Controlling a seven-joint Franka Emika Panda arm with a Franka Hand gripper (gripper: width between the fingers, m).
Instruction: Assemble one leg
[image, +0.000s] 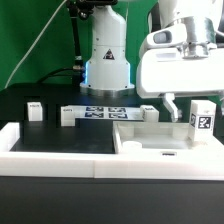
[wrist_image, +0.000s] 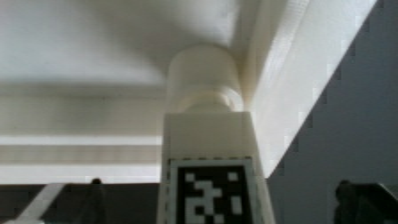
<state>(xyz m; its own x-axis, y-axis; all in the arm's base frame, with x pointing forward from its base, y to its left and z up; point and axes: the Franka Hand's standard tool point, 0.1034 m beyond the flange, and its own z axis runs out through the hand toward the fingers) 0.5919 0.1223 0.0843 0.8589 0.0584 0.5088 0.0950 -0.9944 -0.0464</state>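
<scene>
A leg (image: 203, 118), a white post with a black-and-white tag, stands upright at the right corner of the large white panel (image: 150, 140). My gripper (image: 199, 102) hangs over it, one finger (image: 170, 104) showing to the leg's left, apart from it. In the wrist view the leg (wrist_image: 210, 140) runs up the middle, its rounded end against the panel (wrist_image: 89, 60). The gripper (wrist_image: 222, 205) is open: the fingertips (wrist_image: 80, 200) stand well clear of the leg on both sides. Three more legs lie behind: one (image: 35, 110), a second (image: 68, 115) and a third (image: 148, 112).
The marker board (image: 105, 112) lies in front of the robot base (image: 107, 60). A long white border rail (image: 55, 152) runs along the front of the black table, with a raised end at the exterior view's left (image: 10, 135).
</scene>
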